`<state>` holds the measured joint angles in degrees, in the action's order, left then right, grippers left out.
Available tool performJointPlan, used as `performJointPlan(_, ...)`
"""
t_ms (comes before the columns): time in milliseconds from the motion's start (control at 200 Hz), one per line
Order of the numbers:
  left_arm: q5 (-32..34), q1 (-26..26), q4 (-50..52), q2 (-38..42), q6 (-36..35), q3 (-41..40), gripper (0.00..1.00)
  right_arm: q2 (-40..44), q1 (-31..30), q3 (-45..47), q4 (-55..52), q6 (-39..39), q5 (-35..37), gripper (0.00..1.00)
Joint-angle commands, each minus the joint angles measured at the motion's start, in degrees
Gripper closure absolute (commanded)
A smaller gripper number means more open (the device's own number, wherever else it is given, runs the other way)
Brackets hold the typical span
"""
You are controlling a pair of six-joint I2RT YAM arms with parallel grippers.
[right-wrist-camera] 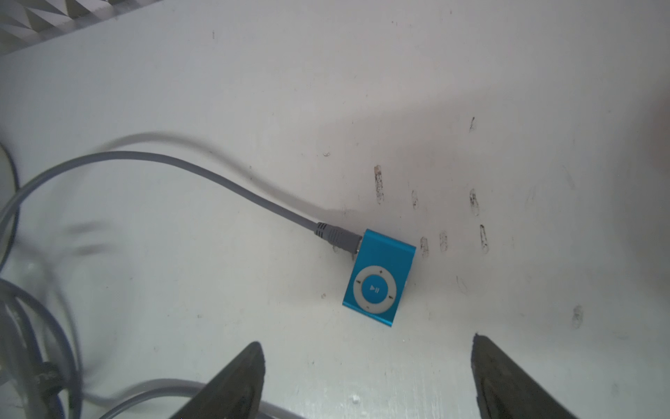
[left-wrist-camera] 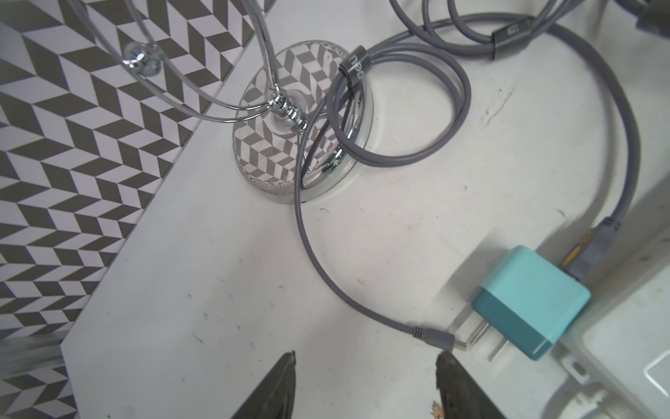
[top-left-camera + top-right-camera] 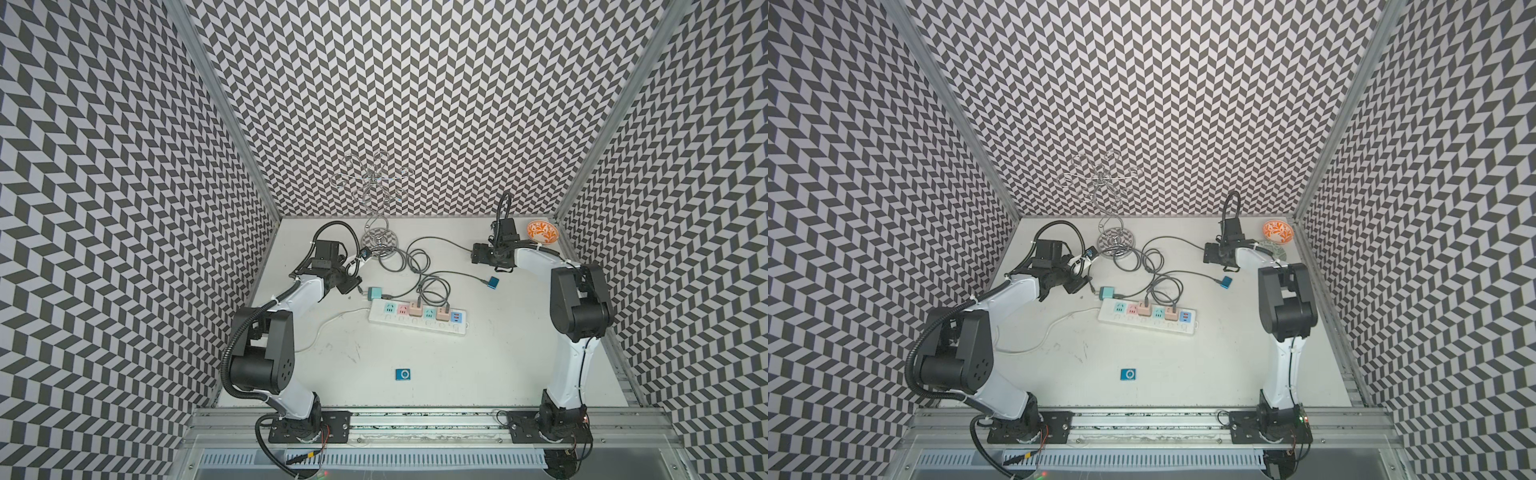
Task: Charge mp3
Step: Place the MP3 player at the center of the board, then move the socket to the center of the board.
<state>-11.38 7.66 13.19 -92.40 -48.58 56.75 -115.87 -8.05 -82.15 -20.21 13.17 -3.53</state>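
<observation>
right pincer point(image 1: 368, 344) spread, gripping nothing. just ahead lies the blue metallic mp3 player point(image 1: 379, 277) — boxy, with a white ring dial, a smooth grey cable point(image 1: 217, 177) plugged into its edge — on the scuffed white table point(image 1: 507, 90). left pincer point(image 2: 366, 355) also spread, near a teal charger block point(image 2: 529, 301).
</observation>
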Motion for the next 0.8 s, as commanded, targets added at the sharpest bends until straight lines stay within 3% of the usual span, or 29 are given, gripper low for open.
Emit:
performJointPlan(0, 0.59, 1.89, -1.17, 0.22, -7.78, -4.12, 0.36, 3.81, 0.33, 1.20, 1.94, 0.32, -0.90, 0.11)
performJointPlan(260, 9.11, 8.30, -6.30, 0.01, -7.55, -10.64, 0.37, 9.33, 0.37, 4.60, 3.60, 1.34, -3.54, 0.09)
performJointPlan(426, 9.97, 11.09, -7.06, 0.75, -7.16, -12.57, 0.36, 12.83, 0.32, 8.47, 6.10, 2.08, -5.00, 0.08)
performJointPlan(606, 6.50, 14.93, -5.60, 2.55, -5.86, -13.16, 0.37, 14.27, 0.35, 9.39, 5.96, 1.42, -5.81, 0.08)
performJointPlan(796, 6.70, 14.06, -5.16, 1.33, -7.02, -11.71, 0.37, 15.50, 0.32, 10.65, 6.67, 1.09, -7.31, 0.08)
